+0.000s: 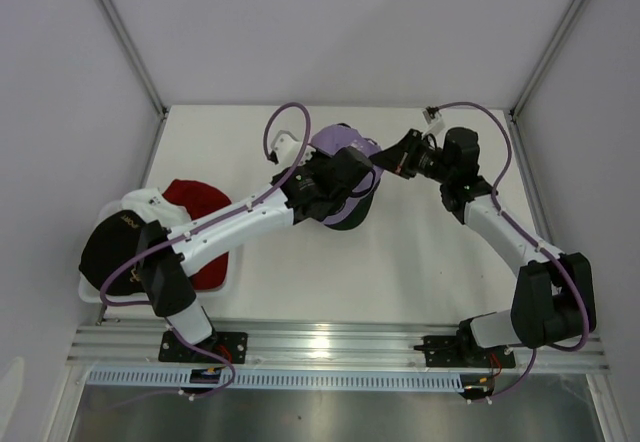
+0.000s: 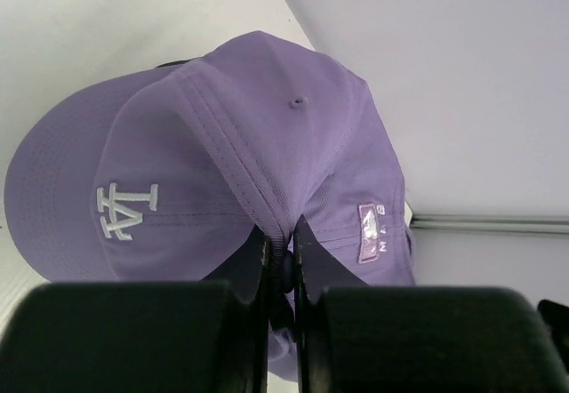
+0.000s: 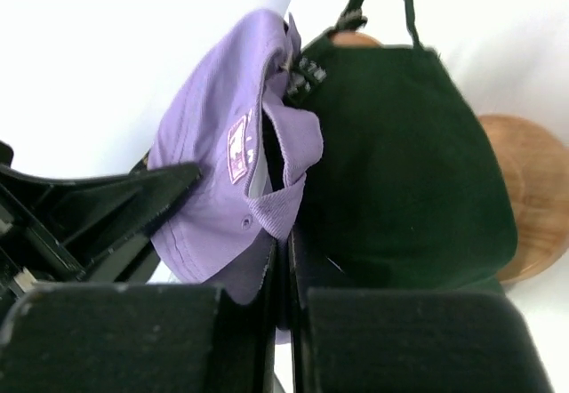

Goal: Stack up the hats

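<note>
A lavender hat (image 1: pixel 338 140) hangs above the table's middle, held between both grippers. My left gripper (image 1: pixel 350 167) is shut on a fold of its crown (image 2: pixel 222 144), pinching the fabric at the fingertips (image 2: pixel 280 242). From the right, my right gripper (image 1: pixel 380 157) is shut on the hat's rear edge (image 3: pixel 204 180), the cloth caught between its jaws (image 3: pixel 284 260). Just below and beside it, a dark hat (image 1: pixel 345 214) (image 3: pixel 400 162) sits on a round wooden stand (image 3: pixel 524 197). A red hat (image 1: pixel 195 202) and a black hat (image 1: pixel 110 247) lie at the left.
A white basket (image 1: pixel 88 290) at the table's left edge holds the red and black hats. The left arm reaches diagonally across the table over it. White walls with metal posts close in the back and both sides.
</note>
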Robot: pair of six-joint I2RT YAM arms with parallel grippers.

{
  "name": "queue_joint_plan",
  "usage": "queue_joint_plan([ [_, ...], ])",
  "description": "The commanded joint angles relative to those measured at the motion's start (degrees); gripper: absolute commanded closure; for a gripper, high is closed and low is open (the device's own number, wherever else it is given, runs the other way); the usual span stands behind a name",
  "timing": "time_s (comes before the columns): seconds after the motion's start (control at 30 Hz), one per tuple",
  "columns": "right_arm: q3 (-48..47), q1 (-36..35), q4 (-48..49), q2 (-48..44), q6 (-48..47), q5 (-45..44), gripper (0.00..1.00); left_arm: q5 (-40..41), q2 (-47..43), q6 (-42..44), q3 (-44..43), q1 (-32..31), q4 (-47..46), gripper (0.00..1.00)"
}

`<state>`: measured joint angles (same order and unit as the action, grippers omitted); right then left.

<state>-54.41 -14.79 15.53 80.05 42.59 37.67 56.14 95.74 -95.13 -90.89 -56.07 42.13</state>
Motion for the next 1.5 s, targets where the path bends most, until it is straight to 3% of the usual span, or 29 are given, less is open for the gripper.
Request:
queue_joint_plan([
  [0.0,-6.5,-0.1,-3.8,-0.9,-4.4,-4.6,0.96,0.1,-1.4,4.2,-2.0,0.3,-4.3,0.92],
  [0.2,-12.2,1.4,-7.7,1.6,-6.3,-7.8,0.88,-0.3,-1.1,7.9,-2.9,1.1,-5.2,0.89],
  [0.37,-15.5,2.1,-9.2,7.7,-6.2,-6.2,0.88,-1.6,0.8,8.0,-3.4,1.7,-3.3,0.86],
  [0.4,-16.2,2.2,-9.3,9.0,-6.0,-6.1,0.88,-2.1,0.9,7.9,-3.5,1.9,-2.8,0.81],
  [0.43,-16.9,2.3,-9.7,11.1,-6.3,-5.8,0.88,-2.8,1.0,8.8,-3.5,2.2,-2.1,0.70],
  [0.47,-17.0,2.4,-10.0,12.0,-6.3,-5.5,0.88,-3.1,0.9,9.9,-3.5,2.2,-1.9,0.70],
  [0.5,-17.7,2.5,-10.3,12.8,-6.6,-5.3,0.87,-3.0,0.7,10.9,-3.5,2.5,-1.5,0.55],
  [0.57,-18.8,2.7,-12.0,15.1,-7.3,-5.0,0.83,-3.0,-0.4,15.9,-3.2,3.0,-0.5,0.37],
  [0.6,-19.8,2.7,-12.5,15.7,-7.9,-4.8,0.80,-3.4,-1.9,17.9,-2.9,3.9,-0.3,0.21],
  [0.7,-20.8,2.7,-13.1,17.1,-8.8,-4.0,0.73,-11.8,-7.6,33.0,0.4,8.5,-8.1,0.13],
  [0.73,-21.5,2.6,-13.2,17.3,-9.3,-3.7,0.71,-15.4,-9.4,40.7,5.0,10.1,-11.2,0.12],
  [0.8,-22.4,2.4,-14.2,18.0,-10.4,-3.8,0.66,-27.0,-13.6,47.2,9.0,14.7,-22.1,0.10],
  [0.83,-23.4,2.4,-14.7,18.3,-11.6,-4.3,0.66,-29.8,-17.7,51.4,14.8,16.0,-25.1,0.10],
  [0.97,-25.6,2.7,-15.4,20.8,-13.4,-3.5,0.64,-35.2,-25.8,60.1,24.1,20.1,-37.3,0.07],
  [1.1,-26.6,2.4,-14.2,23.2,-13.0,-1.2,0.70,-44.7,-26.6,60.6,27.3,28.8,-37.2,0.03],
  [1.23,-29.2,1.1,-15.1,25.8,-14.5,-1.5,0.74,-55.4,-23.9,59.4,30.4,34.7,-39.6,0.05],
  [1.47,-36.3,0.5,-22.9,32.9,-18.0,-3.1,0.83,-71.8,-15.4,58.4,32.3,36.0,-45.3,0.24],
])
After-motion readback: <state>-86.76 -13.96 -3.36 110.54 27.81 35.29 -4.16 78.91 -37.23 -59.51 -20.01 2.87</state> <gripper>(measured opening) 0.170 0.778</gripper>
